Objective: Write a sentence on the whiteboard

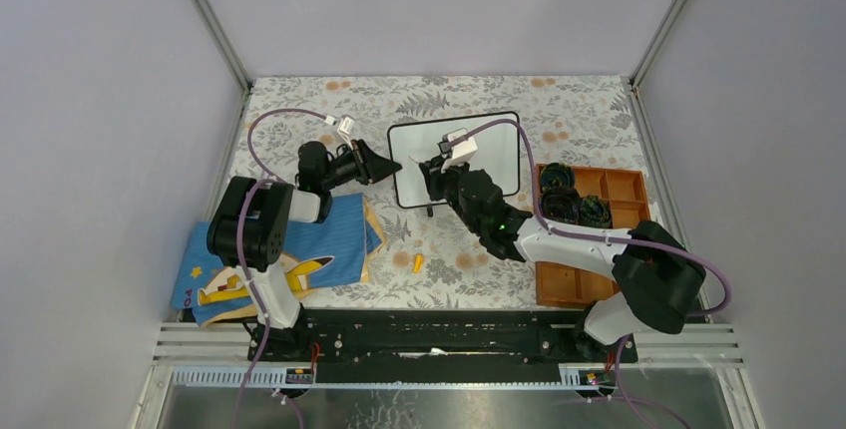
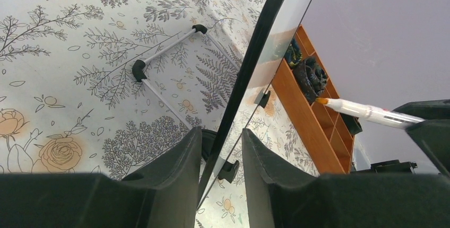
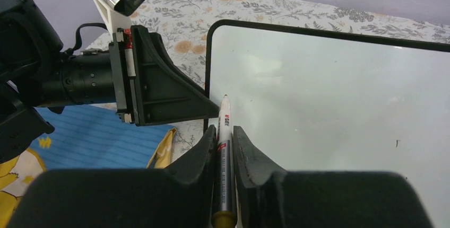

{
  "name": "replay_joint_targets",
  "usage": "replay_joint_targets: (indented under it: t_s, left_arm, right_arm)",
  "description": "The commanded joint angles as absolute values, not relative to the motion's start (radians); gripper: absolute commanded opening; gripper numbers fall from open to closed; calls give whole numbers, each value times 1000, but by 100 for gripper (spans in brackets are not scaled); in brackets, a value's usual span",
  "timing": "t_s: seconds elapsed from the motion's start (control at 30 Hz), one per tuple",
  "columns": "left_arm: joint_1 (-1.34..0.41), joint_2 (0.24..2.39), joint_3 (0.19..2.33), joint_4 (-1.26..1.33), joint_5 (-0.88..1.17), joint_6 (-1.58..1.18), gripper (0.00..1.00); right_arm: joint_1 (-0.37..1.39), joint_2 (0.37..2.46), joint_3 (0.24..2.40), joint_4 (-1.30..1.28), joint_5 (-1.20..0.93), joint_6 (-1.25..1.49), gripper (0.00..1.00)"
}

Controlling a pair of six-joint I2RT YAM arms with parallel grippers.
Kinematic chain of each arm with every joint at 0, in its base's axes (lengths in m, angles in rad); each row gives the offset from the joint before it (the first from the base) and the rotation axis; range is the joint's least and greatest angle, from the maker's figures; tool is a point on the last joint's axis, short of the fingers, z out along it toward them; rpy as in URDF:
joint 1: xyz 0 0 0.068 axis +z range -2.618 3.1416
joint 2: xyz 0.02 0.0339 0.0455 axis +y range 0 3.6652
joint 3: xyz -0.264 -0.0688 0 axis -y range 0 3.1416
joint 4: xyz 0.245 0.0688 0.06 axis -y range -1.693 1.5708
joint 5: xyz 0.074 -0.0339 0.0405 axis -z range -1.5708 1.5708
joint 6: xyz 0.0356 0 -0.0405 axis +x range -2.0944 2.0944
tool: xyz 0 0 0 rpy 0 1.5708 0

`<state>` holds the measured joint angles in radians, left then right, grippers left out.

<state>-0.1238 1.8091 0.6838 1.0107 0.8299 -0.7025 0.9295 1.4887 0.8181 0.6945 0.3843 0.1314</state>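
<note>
The whiteboard (image 1: 489, 145) stands tilted up at the middle of the table, white with a thin black frame (image 3: 208, 69). Its face (image 3: 329, 111) is blank and no sentence shows on it. My left gripper (image 1: 384, 167) straddles the board's left edge (image 2: 249, 74). Its jaws (image 2: 220, 132) are open: one finger lies close against the frame and a gap remains on the other side. My right gripper (image 3: 225, 128) is shut on a white marker (image 3: 223, 132) with an orange tip (image 2: 322, 101). The tip points at the board's left part; I cannot tell whether it touches.
An orange wooden tray (image 1: 619, 190) with dark rolls (image 1: 561, 200) sits right of the board. A blue cartoon cloth (image 1: 299, 249) lies under the left arm. A small orange cap (image 1: 418, 262) lies on the floral tablecloth. The board's wire stand (image 2: 164, 53) rests behind it.
</note>
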Motion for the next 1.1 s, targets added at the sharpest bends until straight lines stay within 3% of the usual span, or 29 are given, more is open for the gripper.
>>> replay_joint_targets:
  t_s: [0.0,1.07]
  left_arm:
    - [-129,1806,694,1032,821,-670,39]
    - [-133,1798,697,1012,816,-652,37]
  right_arm:
    - [936,1505,859,766,422,131,0]
    - [933,1548,853,839,470,141,0]
